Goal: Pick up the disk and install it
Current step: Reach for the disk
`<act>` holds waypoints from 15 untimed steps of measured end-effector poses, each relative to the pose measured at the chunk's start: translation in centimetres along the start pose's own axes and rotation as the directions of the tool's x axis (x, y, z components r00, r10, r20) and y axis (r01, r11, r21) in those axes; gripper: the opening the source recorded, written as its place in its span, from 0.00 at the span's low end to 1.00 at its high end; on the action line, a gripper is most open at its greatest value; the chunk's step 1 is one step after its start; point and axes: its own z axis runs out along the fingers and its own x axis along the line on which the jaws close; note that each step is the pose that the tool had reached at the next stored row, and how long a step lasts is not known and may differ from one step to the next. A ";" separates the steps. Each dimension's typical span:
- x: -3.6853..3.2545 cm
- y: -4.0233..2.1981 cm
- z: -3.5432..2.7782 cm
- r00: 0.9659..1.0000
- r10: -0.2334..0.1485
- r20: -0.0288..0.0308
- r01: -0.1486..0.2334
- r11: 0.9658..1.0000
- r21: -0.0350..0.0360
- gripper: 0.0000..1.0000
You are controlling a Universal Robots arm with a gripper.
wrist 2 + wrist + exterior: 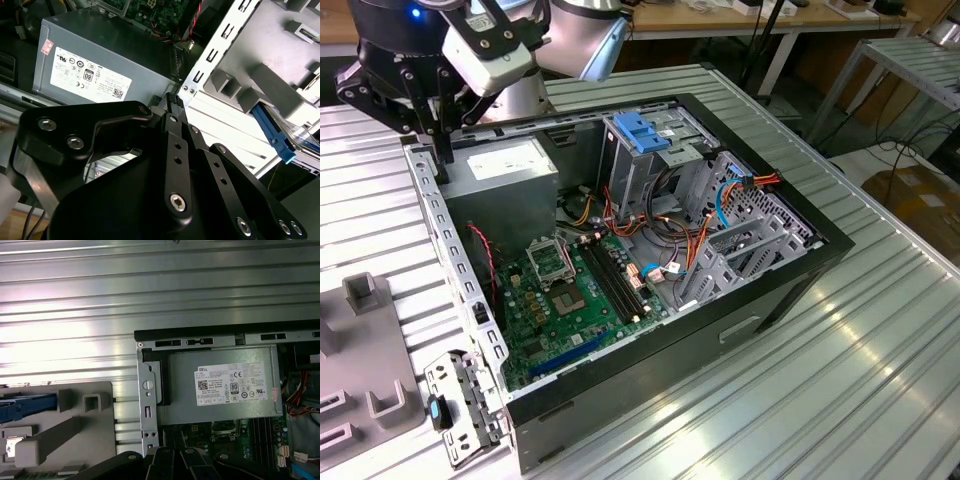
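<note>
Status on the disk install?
Gripper shut, empty, at case rim beside power supply. Disk in grey holder, untouched. Rim between them.

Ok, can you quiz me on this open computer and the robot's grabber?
1. True or false: the black metal computer case lies open on its side.
2. The black robot gripper hovers nearest which? A) grey metal power-supply box with white sticker B) green motherboard C) blue plastic cage top
3. Fill in: the case rests on a ribbed silver metal ____.
Key: 1 true; 2 A; 3 table
</note>
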 end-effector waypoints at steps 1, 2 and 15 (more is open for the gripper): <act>0.05 0.00 0.00 1.000 0.000 0.000 0.000 1.000 0.000 0.11; 0.10 -0.01 0.00 1.000 0.000 0.000 0.000 1.000 0.000 0.11; 0.78 -0.06 0.02 1.000 0.000 0.000 0.000 1.000 0.000 0.11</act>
